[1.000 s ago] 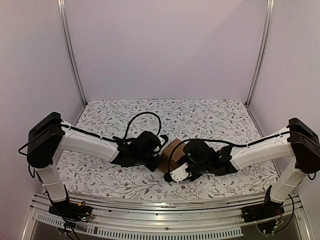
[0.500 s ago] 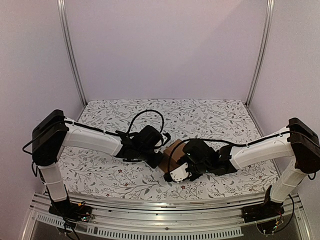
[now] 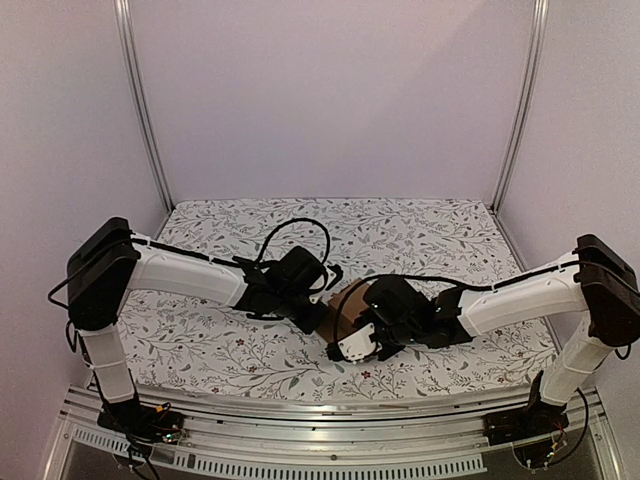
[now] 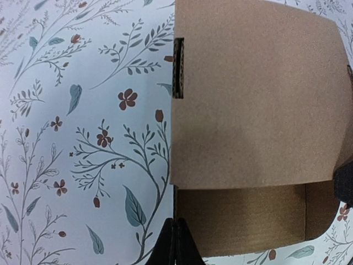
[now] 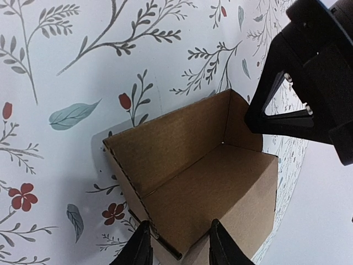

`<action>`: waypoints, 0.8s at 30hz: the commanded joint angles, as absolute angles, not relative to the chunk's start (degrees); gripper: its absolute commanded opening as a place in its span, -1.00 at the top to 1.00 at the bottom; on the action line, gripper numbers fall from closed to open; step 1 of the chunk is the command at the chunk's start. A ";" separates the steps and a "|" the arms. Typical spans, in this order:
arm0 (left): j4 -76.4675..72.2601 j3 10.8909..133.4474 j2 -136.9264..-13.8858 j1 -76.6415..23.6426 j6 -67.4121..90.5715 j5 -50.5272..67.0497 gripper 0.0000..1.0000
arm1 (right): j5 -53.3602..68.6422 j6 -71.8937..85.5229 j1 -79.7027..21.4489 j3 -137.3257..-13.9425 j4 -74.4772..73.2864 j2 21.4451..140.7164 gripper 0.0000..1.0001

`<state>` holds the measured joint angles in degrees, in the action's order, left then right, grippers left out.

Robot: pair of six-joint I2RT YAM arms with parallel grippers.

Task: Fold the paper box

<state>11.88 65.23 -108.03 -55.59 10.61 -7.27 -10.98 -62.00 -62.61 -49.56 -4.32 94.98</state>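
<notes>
The paper box (image 3: pixel 345 303) is a brown carton in the middle of the table, between both grippers. In the right wrist view the paper box (image 5: pixel 204 182) stands open, showing its inside walls and floor. My right gripper (image 5: pixel 177 245) straddles its near corner, one finger (image 5: pixel 138 248) at the corrugated edge and the other on the outer flap. My left gripper (image 4: pixel 176 243) is shut on the left wall edge of the paper box (image 4: pixel 253 94). From above, the left gripper (image 3: pixel 322 312) is left of the carton and the right gripper (image 3: pixel 352 322) right of it.
A floral tablecloth (image 3: pixel 200 340) covers the table. An aluminium rail (image 3: pixel 330 415) runs along the near edge. Plain walls and two metal posts (image 3: pixel 140 100) close off the back and sides. Cables loop over the left wrist (image 3: pixel 290 240).
The left arm has shifted slightly right, its shut tips still at the box. The right jaws have narrowed a little on the box's near corner.
</notes>
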 commanded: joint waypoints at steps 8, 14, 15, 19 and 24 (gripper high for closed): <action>11.82 66.80 -109.16 -55.11 9.93 -4.33 1.00 | -10.02 -58.78 -62.38 -51.77 -11.46 99.20 0.43; 12.90 67.68 -109.33 -55.02 9.50 -3.94 1.00 | -10.43 -59.01 -62.20 -52.01 -12.00 99.15 0.42; 13.16 67.82 -109.41 -55.02 9.42 -3.93 1.00 | -10.72 -59.06 -62.11 -52.21 -12.08 99.21 0.42; 13.06 67.97 -109.63 -55.02 9.32 -3.34 1.00 | -9.94 -59.43 -61.95 -52.83 -12.83 98.75 0.41; 13.18 68.21 -109.89 -55.02 9.32 -2.91 1.00 | -9.76 -58.04 -62.01 -55.89 -16.74 100.65 0.40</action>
